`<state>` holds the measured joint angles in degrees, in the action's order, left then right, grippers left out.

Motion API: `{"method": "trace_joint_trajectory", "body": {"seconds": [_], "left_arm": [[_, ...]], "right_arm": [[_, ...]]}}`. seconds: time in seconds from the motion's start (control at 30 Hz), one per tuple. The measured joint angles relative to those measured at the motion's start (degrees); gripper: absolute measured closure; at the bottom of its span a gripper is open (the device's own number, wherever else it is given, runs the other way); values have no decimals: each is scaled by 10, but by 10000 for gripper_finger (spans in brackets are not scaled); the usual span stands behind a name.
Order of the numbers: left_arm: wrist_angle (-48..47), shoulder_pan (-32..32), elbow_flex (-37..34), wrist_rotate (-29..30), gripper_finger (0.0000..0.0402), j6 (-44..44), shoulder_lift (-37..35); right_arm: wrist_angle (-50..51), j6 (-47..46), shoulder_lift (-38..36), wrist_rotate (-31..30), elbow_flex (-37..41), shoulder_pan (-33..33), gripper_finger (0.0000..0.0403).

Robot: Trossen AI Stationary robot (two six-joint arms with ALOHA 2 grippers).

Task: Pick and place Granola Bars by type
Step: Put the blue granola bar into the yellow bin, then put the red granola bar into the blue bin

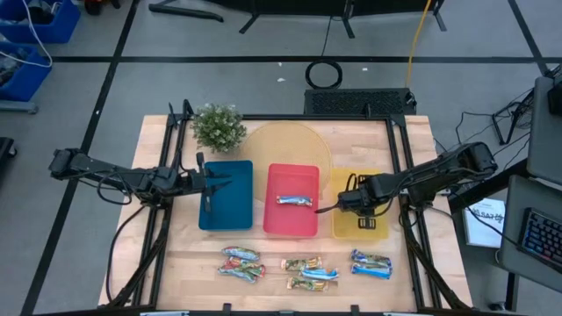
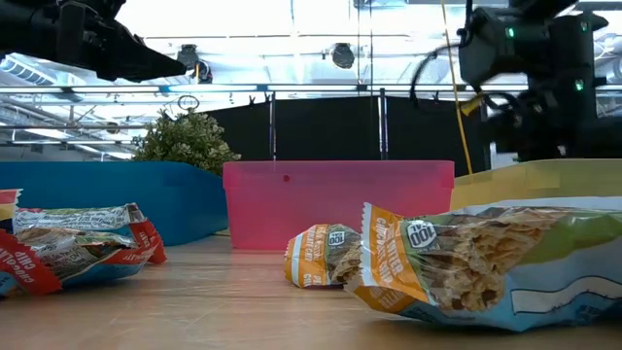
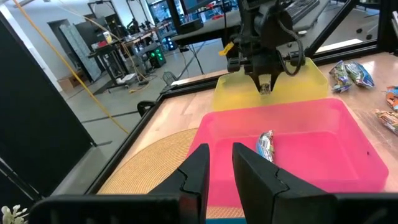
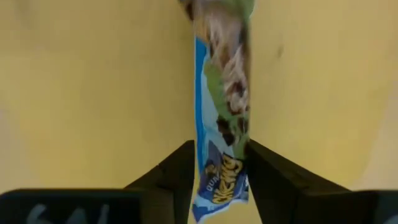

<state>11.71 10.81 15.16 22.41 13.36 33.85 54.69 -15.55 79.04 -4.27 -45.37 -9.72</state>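
Note:
My right gripper [image 1: 363,209] hangs over the yellow tray [image 1: 339,188], opening to release a blue-green granola bar [image 4: 224,106]. My left gripper [image 1: 209,183] waits over the blue tray [image 1: 232,209]; its fingers [image 3: 222,163] are slightly open and touch nothing. One silvery-blue bar [image 1: 294,200] lies flat on the floor of the pink tray [image 1: 292,166], and it also shows in the left wrist view [image 3: 265,146]. Several more bars lie on the table near its near edge: a red-green group [image 1: 241,263], a mixed group [image 1: 309,273] and blue ones [image 1: 371,263]. My right gripper has the bar between its two fingers at one end of the wrapper [image 4: 217,169], coming from above and pointing down. The bar stretches sideways from the fingers over the yellow tray's floor. Whether it touches the tray, I cannot tell.
A small potted plant [image 1: 218,127] stands at the far left of the table, next to a round woven mat [image 1: 285,142] behind the trays. The three trays sit side by side mid-table. In the low view, bars [image 2: 486,258] [image 2: 78,243] lie close to the camera.

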Motion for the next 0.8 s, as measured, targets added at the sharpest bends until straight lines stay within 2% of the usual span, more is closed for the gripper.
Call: {"method": "trace_joint_trajectory", "body": {"seconds": [0.17,0.3,0.47,0.67,0.73,0.8], "left_arm": [[1,0,0,0,323,0,0],[1,0,0,0,323,-1,0],[1,0,0,0,323,-2,0],[1,0,0,0,323,0,0],[0,0,0,0,323,0,0],[-1,0,0,0,323,-1,0]], "right_arm": [[36,-27,-43,-1,-53,-2,258],[9,-15,-112,-13,-80,-2,265],[-70,18,-217,-49,-75,-1,276],[-129,22,-318,-34,-41,-1,288],[-137,47,-342,-70,-30,-5,298],[-177,84,-372,-135,-4,-24,319]]}}
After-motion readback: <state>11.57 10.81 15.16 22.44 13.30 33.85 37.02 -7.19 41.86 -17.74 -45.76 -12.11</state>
